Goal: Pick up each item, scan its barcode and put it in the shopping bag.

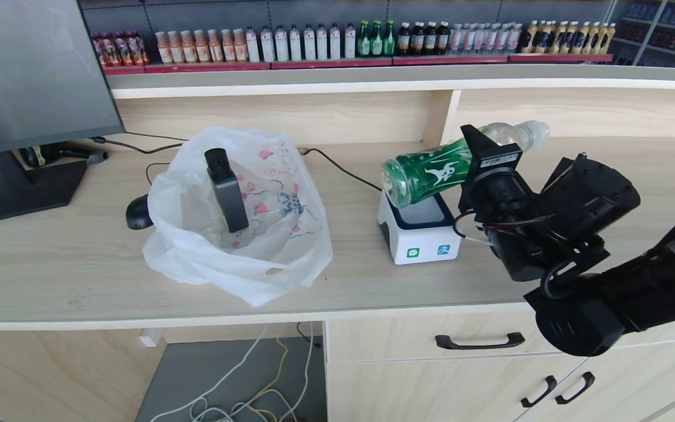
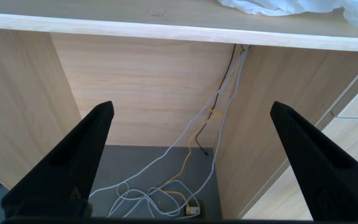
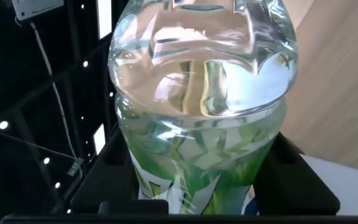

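Head view: clear plastic bottle with a green printed wrapper [image 1: 431, 170] held lying sideways just above the white box-shaped scanner [image 1: 419, 234], rounded base end over the dark slanted window, capped end pointing away behind the scanner and to its right. Right gripper [image 1: 481, 157] clamped across the bottle near where the wrapper ends.

Judged step: presenting the barcode. To do it well:
- Hold level and close over the window without touching it.
- Roll the wrist slowly until the printed code faces down into the glass, then pause.

Barcode itself not made out.

Next, probably, a carry leftward from the scanner to the white translucent plastic shopping bag [image 1: 290, 246], mouth open, tall black object [image 1: 226, 190] standing in it.

Left gripper [image 2: 191, 107] spread wide, holding nothing, hanging lower than the scanner, under the edge of the pale wooden counter [image 1: 79, 264] on the bag side.

Bottle close up [image 3: 201, 106]: ribbed clear shoulder, green-and-white print below, smooth and round, so liable to twist in a light grip.
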Motion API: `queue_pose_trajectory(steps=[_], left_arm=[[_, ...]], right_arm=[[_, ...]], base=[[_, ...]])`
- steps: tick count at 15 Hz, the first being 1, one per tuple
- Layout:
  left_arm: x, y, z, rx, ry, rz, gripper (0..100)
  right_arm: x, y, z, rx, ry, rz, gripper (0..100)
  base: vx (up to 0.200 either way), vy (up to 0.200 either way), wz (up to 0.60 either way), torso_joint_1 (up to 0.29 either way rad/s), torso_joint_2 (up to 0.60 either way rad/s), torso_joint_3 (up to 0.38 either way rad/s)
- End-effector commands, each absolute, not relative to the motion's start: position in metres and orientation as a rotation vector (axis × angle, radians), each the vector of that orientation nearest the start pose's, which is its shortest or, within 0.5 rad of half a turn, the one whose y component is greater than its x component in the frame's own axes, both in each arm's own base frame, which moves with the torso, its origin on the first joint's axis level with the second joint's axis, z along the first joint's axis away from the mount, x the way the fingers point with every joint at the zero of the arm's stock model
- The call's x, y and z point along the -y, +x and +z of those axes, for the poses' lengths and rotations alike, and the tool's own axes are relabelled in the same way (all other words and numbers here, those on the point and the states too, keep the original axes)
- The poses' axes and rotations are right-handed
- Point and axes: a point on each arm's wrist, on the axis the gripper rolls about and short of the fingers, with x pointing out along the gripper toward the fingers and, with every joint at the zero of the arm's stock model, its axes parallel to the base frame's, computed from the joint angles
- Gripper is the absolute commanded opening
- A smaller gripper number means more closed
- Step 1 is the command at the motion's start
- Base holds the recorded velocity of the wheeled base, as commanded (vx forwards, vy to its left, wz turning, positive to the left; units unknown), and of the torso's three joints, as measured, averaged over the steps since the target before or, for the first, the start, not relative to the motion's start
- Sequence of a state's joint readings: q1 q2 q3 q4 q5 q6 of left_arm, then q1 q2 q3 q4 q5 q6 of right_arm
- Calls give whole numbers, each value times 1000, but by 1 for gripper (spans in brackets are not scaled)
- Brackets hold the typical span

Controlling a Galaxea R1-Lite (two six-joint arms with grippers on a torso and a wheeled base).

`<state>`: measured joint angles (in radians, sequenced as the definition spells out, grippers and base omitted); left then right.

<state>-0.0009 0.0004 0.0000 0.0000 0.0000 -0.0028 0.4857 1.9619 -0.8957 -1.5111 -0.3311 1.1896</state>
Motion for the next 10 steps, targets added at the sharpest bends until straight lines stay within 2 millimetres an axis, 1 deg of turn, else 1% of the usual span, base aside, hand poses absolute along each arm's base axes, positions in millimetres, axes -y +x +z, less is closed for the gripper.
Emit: queue_pose_trajectory(steps=[1,5,10], left_arm=[[0,-23,75,0,-3,0,100],[0,-23,75,0,-3,-2,100],[0,-23,75,0,-3,0,100]], right_arm=[[-160,321,200,265,1344,375,0],[-156,325,194,278,1356,366,0],[-153,326,188,276,1356,363,0]], base=[[0,0,0,0,0,0],[0,0,0,0,0,0],[0,0,0,0,0,0]])
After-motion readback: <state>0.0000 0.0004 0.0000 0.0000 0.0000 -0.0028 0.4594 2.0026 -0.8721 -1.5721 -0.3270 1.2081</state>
